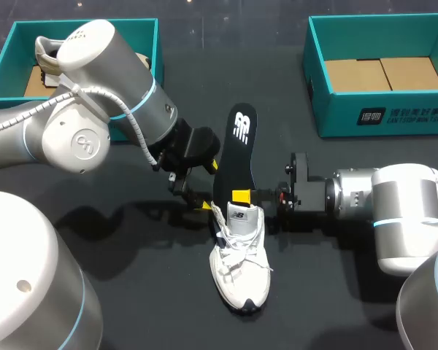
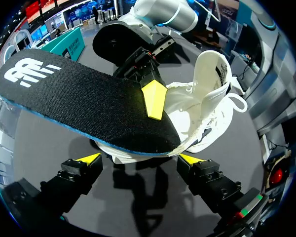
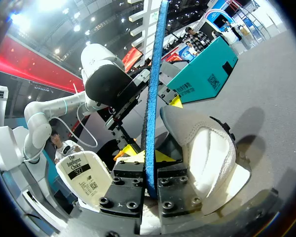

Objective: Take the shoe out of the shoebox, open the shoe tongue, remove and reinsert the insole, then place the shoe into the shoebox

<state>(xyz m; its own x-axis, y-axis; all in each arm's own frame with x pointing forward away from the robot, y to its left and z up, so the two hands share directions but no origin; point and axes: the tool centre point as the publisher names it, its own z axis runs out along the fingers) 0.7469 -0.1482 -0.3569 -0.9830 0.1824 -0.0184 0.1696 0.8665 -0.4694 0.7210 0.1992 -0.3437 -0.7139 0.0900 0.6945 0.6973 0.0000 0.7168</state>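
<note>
Bench: your dark grey matte bench (image 1: 153,306) carries everything here.
Shoe: the white lace-up sneaker (image 1: 242,273) lies mid-bench, toe towards the near edge.
Insole: the black foam insole (image 1: 239,153) rises from its heel.
Right jaws: clenched on the insole.
Left jaws: released, just left of the heel.
Boxes: one teal cardboard shoebox (image 1: 144,35) sits far left, a second teal shoebox (image 1: 321,109) far right.

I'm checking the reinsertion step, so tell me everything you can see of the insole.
The insole is black with a textile-looking top, a white logo near its free end and a blue edge. It stands tilted up out of the white shoe, its lower end at the shoe's opening. The right gripper is shut on it just above the shoe, one finger on each face. The open left gripper is close by and does not seem to touch it.
</note>
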